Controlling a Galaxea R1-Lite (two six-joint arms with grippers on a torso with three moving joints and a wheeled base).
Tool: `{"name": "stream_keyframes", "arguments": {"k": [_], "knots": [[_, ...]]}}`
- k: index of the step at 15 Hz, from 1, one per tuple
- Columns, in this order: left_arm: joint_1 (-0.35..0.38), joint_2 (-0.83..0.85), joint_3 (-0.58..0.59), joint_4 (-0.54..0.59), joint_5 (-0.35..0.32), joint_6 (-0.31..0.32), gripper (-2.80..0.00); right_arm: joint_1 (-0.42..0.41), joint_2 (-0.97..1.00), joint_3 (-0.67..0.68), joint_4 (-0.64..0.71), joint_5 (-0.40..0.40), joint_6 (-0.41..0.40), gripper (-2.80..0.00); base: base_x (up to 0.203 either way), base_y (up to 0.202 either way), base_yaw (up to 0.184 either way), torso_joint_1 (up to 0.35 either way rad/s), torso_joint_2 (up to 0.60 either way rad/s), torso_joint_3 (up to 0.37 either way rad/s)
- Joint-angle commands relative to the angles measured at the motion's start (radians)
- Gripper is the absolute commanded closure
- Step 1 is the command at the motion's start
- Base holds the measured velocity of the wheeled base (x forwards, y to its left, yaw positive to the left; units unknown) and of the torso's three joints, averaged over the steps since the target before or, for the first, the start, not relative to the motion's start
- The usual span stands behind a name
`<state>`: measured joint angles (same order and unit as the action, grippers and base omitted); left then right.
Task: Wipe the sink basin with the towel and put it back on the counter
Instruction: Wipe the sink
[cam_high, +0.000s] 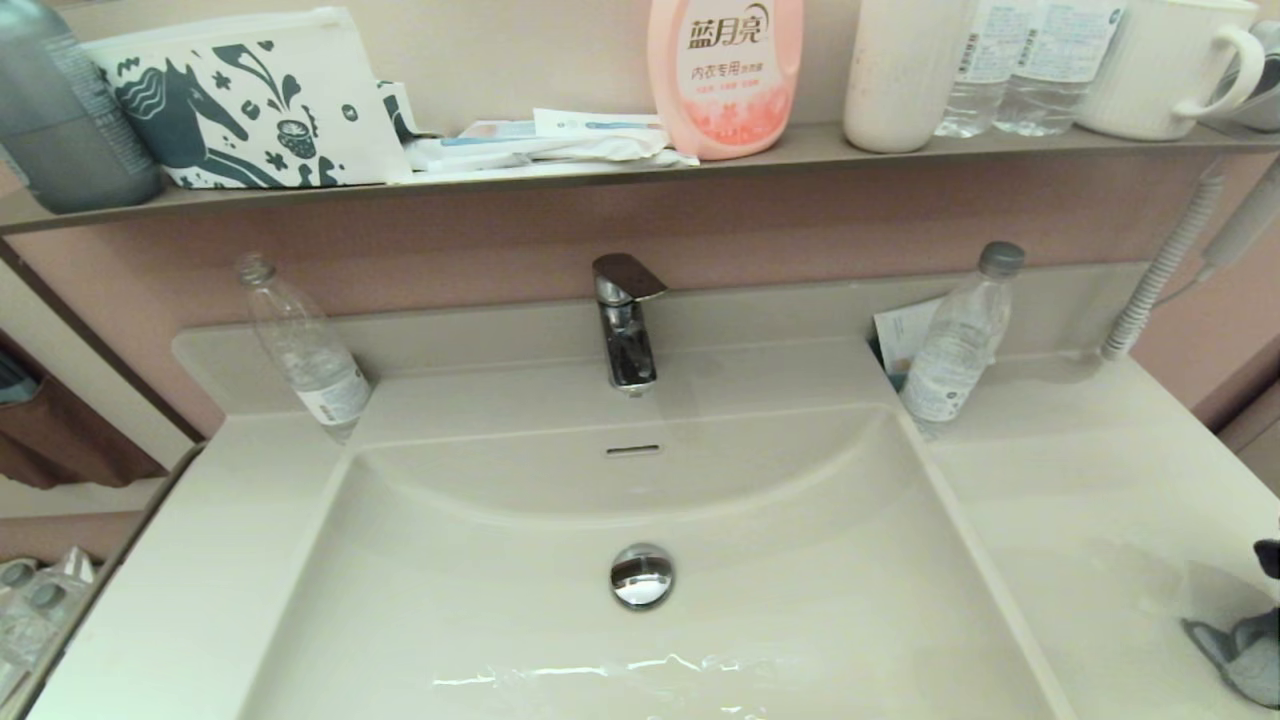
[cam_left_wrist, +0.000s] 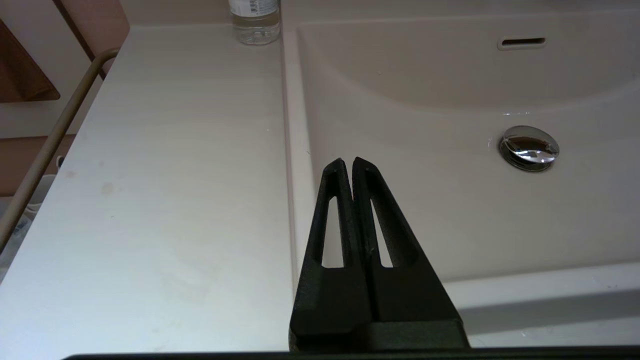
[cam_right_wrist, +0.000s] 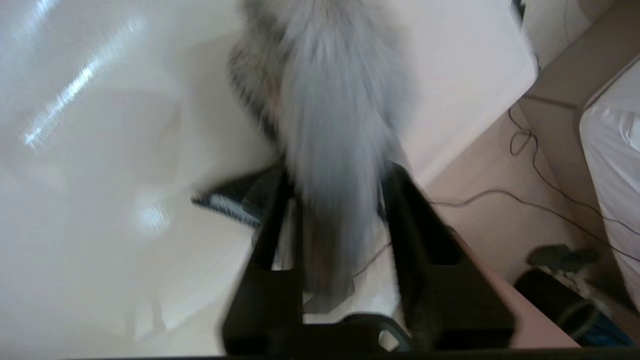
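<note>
In right claw (cam_right_wrist: 332, 185), towel (cam_right_wrist: 325, 125) lengthwise

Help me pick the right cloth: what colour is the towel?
Grey: the towel is pale and fluffy with darker edges, best seen in the right wrist view.

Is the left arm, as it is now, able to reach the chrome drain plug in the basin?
Probably yes. The left gripper, fingers shut, hangs over the rim between counter and sink basin. The drain plug lies ahead with only bare basin floor between, and nothing stands in the way.
</note>
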<state>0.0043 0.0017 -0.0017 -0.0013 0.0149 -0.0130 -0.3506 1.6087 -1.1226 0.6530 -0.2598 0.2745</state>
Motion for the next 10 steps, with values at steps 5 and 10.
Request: {"name": "stream_keyframes", "arguments": {"k": [5, 10], "knots": [[0.000, 0.001, 0.000, 0.000, 0.000, -0.001, 0.00, -0.001, -0.016, -0.095, 0.041, 0.005, 0.003, -2.80, 0.000, 0.000, 0.000, 0.000, 0.00, 0.000], [0.000, 0.001, 0.000, 0.000, 0.000, -0.001, 0.00, -0.002, -0.033, -0.092, 0.081, 0.020, 0.003, -2.80, 0.000, 0.000, 0.000, 0.000, 0.00, 0.000]]}}
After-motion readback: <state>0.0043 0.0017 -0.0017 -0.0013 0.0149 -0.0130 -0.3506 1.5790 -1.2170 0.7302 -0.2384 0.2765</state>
